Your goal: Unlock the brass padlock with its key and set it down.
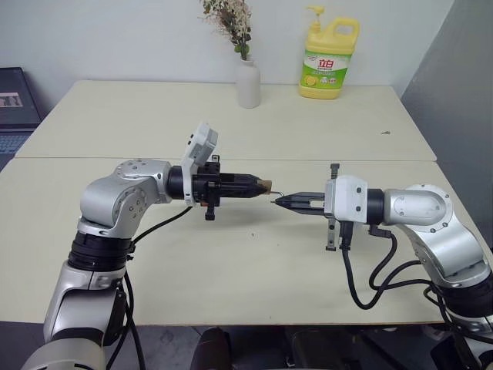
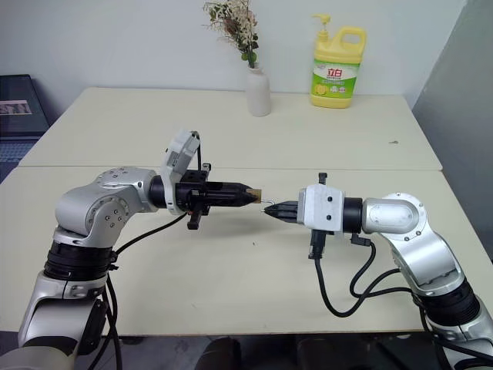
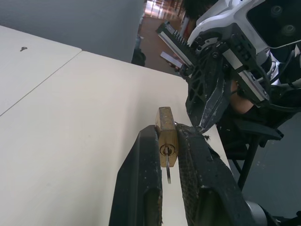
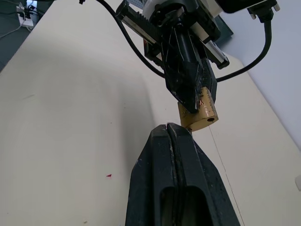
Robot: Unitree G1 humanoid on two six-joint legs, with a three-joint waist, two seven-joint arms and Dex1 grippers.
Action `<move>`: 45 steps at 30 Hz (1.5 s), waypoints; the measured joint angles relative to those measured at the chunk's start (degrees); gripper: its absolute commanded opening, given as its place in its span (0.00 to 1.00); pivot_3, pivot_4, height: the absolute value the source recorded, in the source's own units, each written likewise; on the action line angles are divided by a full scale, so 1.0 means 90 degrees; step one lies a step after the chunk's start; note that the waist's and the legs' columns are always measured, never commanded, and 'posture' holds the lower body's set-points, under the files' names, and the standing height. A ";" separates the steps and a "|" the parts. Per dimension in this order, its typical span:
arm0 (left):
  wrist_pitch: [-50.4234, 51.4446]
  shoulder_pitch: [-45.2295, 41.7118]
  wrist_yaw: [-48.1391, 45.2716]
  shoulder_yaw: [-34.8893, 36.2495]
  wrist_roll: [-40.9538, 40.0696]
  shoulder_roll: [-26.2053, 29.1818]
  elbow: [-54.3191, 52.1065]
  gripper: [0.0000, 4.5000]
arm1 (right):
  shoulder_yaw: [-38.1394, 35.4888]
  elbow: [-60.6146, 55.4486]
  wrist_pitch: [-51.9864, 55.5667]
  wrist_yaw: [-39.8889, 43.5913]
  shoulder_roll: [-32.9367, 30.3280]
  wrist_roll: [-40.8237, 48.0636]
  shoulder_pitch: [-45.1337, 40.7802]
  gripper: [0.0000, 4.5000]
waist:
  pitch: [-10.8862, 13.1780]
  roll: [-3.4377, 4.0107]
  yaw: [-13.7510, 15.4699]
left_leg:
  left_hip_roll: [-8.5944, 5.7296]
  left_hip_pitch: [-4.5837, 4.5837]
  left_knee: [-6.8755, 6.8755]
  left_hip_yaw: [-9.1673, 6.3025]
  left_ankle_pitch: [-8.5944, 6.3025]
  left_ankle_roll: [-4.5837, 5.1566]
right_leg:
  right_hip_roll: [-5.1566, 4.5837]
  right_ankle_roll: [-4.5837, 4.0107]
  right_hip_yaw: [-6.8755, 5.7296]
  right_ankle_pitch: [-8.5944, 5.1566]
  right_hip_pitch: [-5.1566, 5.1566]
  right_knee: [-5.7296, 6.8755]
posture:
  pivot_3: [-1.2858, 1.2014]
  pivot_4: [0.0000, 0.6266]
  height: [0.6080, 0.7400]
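Clamping the small gold-coloured brass padlock (image 3: 166, 137) between its two black fingers, the left gripper (image 1: 259, 185) holds the lock body above the cream table (image 1: 231, 270), with the keyway face turned toward its own wrist. A thin silvery metal key (image 3: 167, 170) sits in that keyway and hangs out of it, lying in the gap between the left fingers. The right gripper (image 1: 279, 202) is fully closed, its fingers pressed flat together, and its tip stands just beside the far end of the padlock, opposite the left gripper. In the head views a thin wire-like piece, probably the shackle, bridges the small space between padlock and right fingertip; whether the right fingers pinch it cannot be told. Progress assessment: the padlock is lifted and secured, and the key is inserted, so the early steps appear complete. Whether the key is turned and the shackle released cannot be confirmed, because the shackle end is hidden behind the lock body in the left wrist view. Remaining work, as judged: confirm or complete the unlocking, then lower the padlock onto the table below both grippers and let it go.
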 measured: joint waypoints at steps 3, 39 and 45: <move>0.0079 0.0010 0.0000 0.0000 -0.0075 0.0000 -0.0105 0.04 | 0.0087 0.0016 -0.0045 0.0005 -0.0009 -0.0060 0.0022 0.00 | 0.0000 0.0000 0.0000 | 0.0000 0.0000 0.0000 0.0000 0.0000 0.0000 | 0.0000 0.0000 0.0000 0.0000 0.0000 0.0000 | 0.52 0.24 1.00; 0.0577 0.0971 0.0990 -0.0375 0.0285 -0.0023 -0.0135 0.04 | -0.1033 -0.1132 0.1344 0.0130 -0.1358 0.0979 0.1020 1.00 | 0.0001 -0.0001 -0.0001 | 0.0000 0.0002 -0.0001 -0.0001 0.0000 0.0000 | 0.0000 0.0001 0.0004 -0.0001 0.0001 -0.0001 | 0.52 0.24 1.00; 0.0824 0.1298 0.1278 -0.0453 0.0357 -0.0050 -0.0119 0.04 | -0.0891 -0.1139 0.1335 0.0136 -0.1335 0.1009 0.1021 1.00 | 0.0001 -0.0001 0.0004 | -0.0001 0.0000 -0.0001 -0.0005 0.0000 0.0000 | 0.0000 0.0001 0.0002 -0.0001 0.0001 -0.0002 | 0.52 0.24 1.00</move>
